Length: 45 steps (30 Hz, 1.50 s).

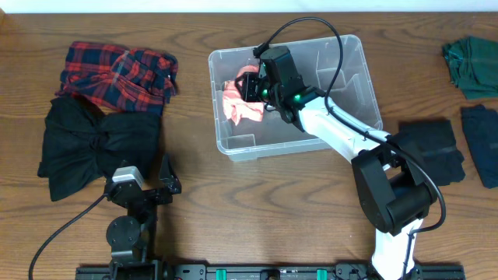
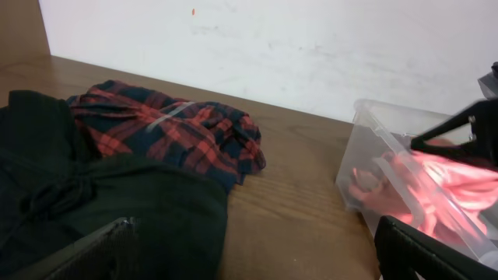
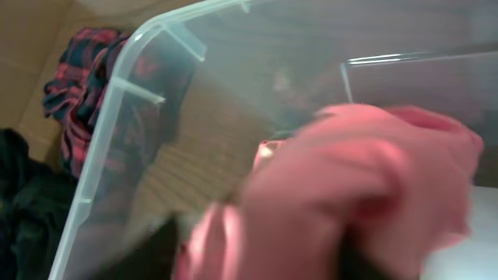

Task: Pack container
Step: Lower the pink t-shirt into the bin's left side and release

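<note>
Right gripper [image 1: 250, 84] over pink cloth [image 1: 233, 109] in the container [image 1: 354, 66], mid-frame; cannot tell if it grips. Left gripper [image 1: 145, 174], lower left, gapes wide.

The jaws of the right gripper [image 1: 249, 84] are masked overhead by its own body and smothered in the wrist view by blurred pink cloth [image 3: 350, 194]. A dark blue garment [image 1: 482, 148] is clipped at the overhead's right edge.

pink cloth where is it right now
In the overhead view the pink cloth lies inside the container, at its left end, with the right gripper just over it.
</note>
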{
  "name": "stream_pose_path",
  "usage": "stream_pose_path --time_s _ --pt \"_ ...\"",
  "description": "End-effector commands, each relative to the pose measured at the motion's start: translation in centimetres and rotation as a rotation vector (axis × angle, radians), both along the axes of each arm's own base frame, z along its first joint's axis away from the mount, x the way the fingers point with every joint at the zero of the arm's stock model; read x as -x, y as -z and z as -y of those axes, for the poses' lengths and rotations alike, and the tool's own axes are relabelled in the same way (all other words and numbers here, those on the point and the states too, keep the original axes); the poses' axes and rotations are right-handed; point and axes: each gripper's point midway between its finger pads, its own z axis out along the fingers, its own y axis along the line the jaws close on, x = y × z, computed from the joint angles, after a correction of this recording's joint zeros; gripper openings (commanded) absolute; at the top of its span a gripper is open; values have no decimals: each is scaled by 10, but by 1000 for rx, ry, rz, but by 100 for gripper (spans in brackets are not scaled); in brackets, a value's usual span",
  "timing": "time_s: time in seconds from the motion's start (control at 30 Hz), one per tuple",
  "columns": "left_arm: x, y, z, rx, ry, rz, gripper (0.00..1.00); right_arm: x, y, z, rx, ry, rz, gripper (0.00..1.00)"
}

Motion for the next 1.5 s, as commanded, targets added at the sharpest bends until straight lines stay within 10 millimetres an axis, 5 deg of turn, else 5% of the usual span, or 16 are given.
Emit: stream_pose_path --time_s 0.0,0.1,0.53,0.7,0.77,0.83,0.9,1.23,1.37,1.47 --pt "1 16 -1 -15 -3 -48 98 1 1 -1 -3 -68 13 83" --pt "1 16 -1 -15 -3 -48 98 2 -8 1 -36 -111 20 91" --pt "1 16 -1 -15 -3 -48 98 13 -72 42 25 -236 153 89" --pt "1 16 -1 -15 -3 -48 98 19 -48 60 214 -253 154 66" --pt "1 16 -1 -15 -3 -48 98 19 -35 68 294 -240 140 45" --pt "1 16 -1 -15 -3 -48 98 18 -22 73 354 -222 122 14" --pt "1 16 -1 -15 -3 -48 98 17 -9 75 391 -208 103 2" --pt "1 16 -1 -15 -3 -48 98 21 67 73 445 -252 -22 1" --pt "1 16 -1 -15 -3 -48 98 20 70 72 449 -260 -16 1" --pt "1 16 -1 -15 -3 -48 98 14 53 67 430 -262 18 1"
